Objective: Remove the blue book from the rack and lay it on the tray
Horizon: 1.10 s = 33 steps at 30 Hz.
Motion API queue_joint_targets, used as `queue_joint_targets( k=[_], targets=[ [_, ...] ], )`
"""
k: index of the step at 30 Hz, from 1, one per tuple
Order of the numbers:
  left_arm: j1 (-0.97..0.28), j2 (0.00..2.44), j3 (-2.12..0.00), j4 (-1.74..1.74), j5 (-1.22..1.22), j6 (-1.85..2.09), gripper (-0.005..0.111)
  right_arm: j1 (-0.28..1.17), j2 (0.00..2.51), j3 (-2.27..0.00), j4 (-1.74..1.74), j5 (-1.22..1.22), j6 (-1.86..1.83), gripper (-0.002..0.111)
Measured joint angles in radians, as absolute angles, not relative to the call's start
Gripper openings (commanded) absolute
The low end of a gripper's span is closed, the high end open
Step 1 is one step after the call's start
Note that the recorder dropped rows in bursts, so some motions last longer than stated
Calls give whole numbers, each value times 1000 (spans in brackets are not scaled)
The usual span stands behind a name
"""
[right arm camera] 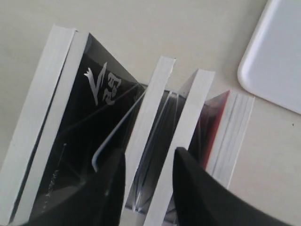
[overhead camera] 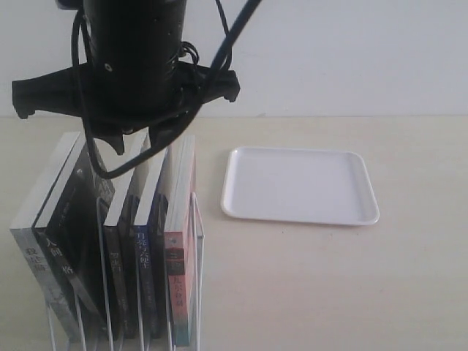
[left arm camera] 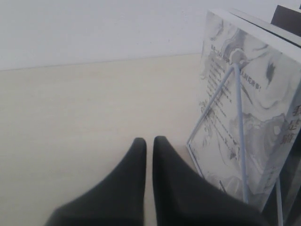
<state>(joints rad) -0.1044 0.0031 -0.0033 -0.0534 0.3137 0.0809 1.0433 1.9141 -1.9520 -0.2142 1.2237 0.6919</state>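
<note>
Above the rack [overhead camera: 197,245]: right gripper [right arm camera: 150,155] hovered, approach step.
Jaws spread over book tops; blue book [overhead camera: 146,270] stood upright beside pink-spined book [overhead camera: 179,285]; left gripper [left arm camera: 149,141] had jaws nearly together. Next: likely centring on it, then descent.

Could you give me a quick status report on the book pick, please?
Right tool open above the rack; left tool shut, empty, beside it. Blue book standing between black-spined book and pink-spined book. Tray bare.

Books [overhead camera: 110,241] in rack [overhead camera: 197,248], tray [overhead camera: 300,185] to right.
</note>
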Motion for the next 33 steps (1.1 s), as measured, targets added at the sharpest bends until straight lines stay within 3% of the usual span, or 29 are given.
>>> queue_joint_targets(
  k=[28,30,33],
  targets=[
    [-104,3,-3,-53,314,81,5,1008,1974,-1901,-161,1216,703,32],
    [-104,3,-3,-53,314,81,5,1008,1974,-1901,-160,1216,703,27],
    [-104,3,-3,-53,314,81,5,1008,1974,-1901,-160,1218,703,0]
  ],
)
